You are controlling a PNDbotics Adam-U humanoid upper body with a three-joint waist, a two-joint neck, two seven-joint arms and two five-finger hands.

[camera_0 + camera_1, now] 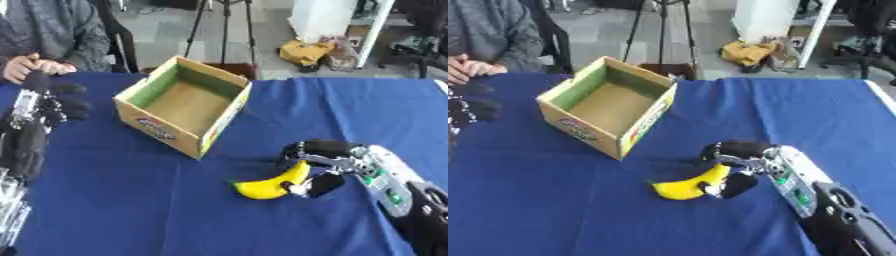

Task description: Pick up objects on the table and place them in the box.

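Note:
A yellow banana lies on the blue tablecloth, a little in front of the box. My right hand reaches in from the lower right and its fingers and thumb curl round the banana's right end. The open cardboard box stands at the middle back, tilted askew, with nothing visible inside. My left hand shows at the left edge, raised above the cloth, its dark fingers relaxed and holding nothing.
A person sits behind the table's far left corner with hands resting near the edge. Tripod legs and clutter stand on the floor beyond the table. Bare cloth stretches between the box and the banana.

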